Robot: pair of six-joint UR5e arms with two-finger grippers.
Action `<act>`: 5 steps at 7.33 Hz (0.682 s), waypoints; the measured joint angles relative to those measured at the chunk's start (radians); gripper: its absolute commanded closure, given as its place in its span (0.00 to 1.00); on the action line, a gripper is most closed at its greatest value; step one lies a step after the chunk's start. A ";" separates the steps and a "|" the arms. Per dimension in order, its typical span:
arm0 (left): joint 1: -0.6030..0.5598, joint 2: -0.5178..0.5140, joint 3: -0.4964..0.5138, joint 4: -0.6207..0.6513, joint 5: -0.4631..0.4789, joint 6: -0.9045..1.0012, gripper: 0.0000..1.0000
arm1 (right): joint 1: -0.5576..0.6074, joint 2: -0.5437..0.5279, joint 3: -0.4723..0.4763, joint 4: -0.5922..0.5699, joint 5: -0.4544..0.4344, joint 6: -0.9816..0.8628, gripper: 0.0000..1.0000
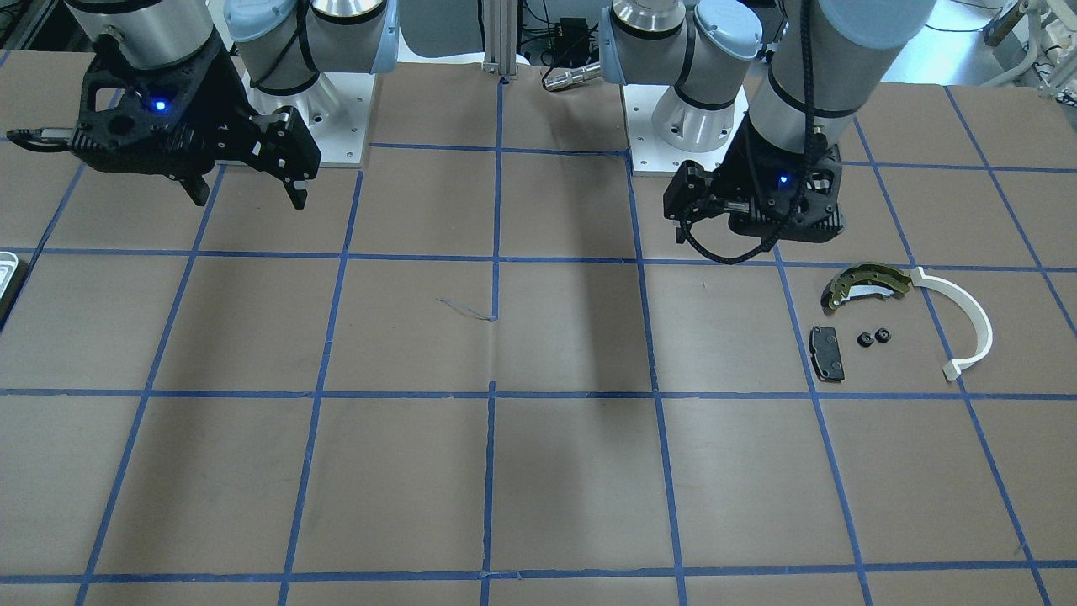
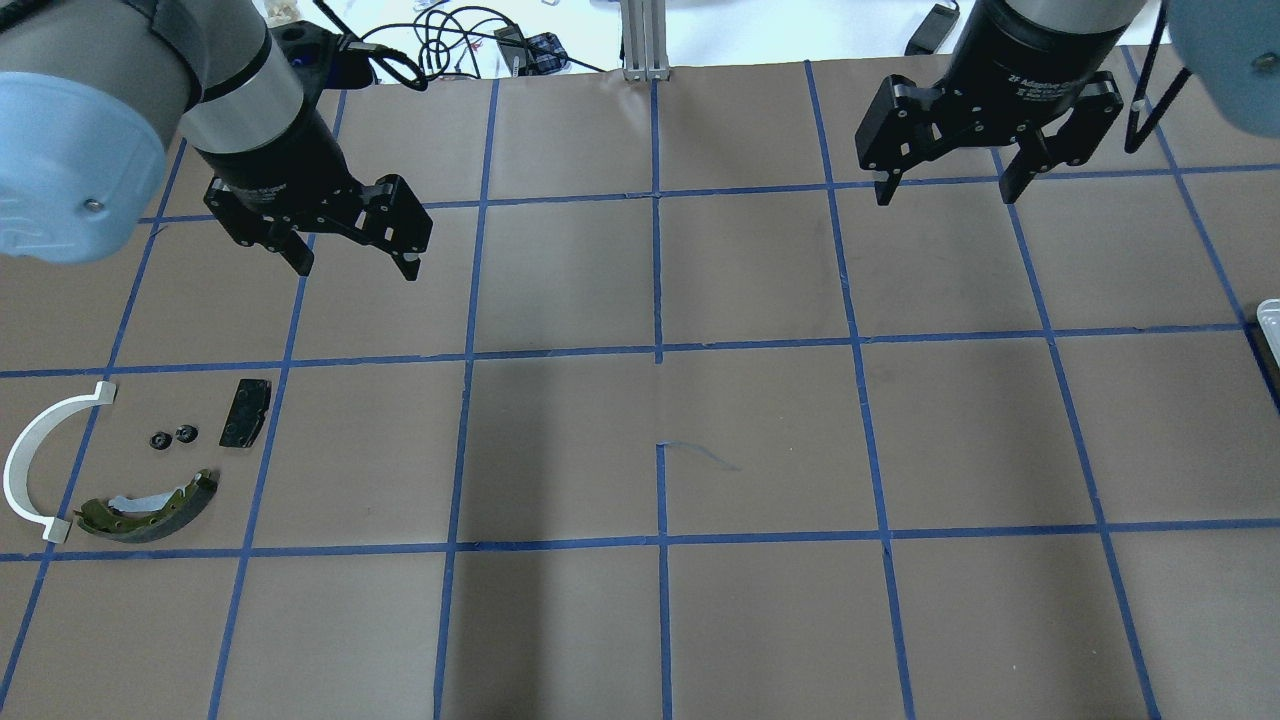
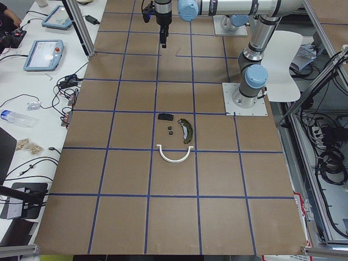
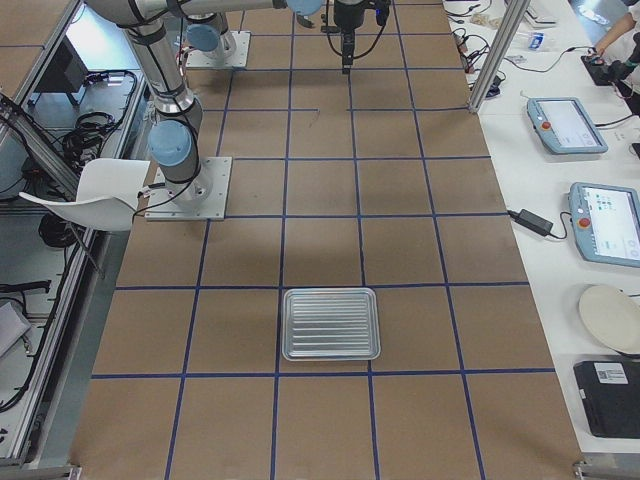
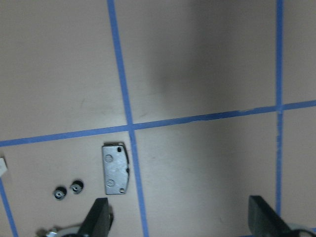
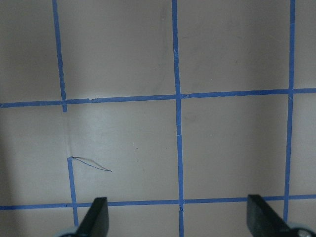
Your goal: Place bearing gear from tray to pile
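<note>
My L jaws wide open, empty | R jaws same | gears [image 2: 185, 433] in pile [image 2: 185, 497], tray [image 4: 330, 291] looks bare | both arms moving.

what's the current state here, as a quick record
left gripper: open, empty, hovering
right gripper: open, empty, hovering
tray: looks empty
gears: two small black ones, lying between the black pad and the white arc
brake shoe: lying beside the gears, near one end of the white arc
task: both visible gears are already with the pile parts
</note>
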 measured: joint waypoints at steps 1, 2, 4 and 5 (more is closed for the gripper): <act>-0.003 0.021 0.002 -0.023 0.000 0.007 0.00 | -0.003 -0.008 0.007 -0.002 -0.008 -0.056 0.00; -0.002 0.037 0.005 -0.046 -0.001 0.017 0.00 | -0.006 -0.011 0.012 -0.004 -0.011 -0.104 0.00; 0.013 0.046 0.000 -0.060 -0.002 0.041 0.00 | -0.015 -0.006 0.032 -0.009 -0.010 -0.135 0.00; 0.034 0.044 -0.003 -0.061 -0.003 0.058 0.00 | -0.023 -0.002 0.038 -0.010 -0.008 -0.137 0.00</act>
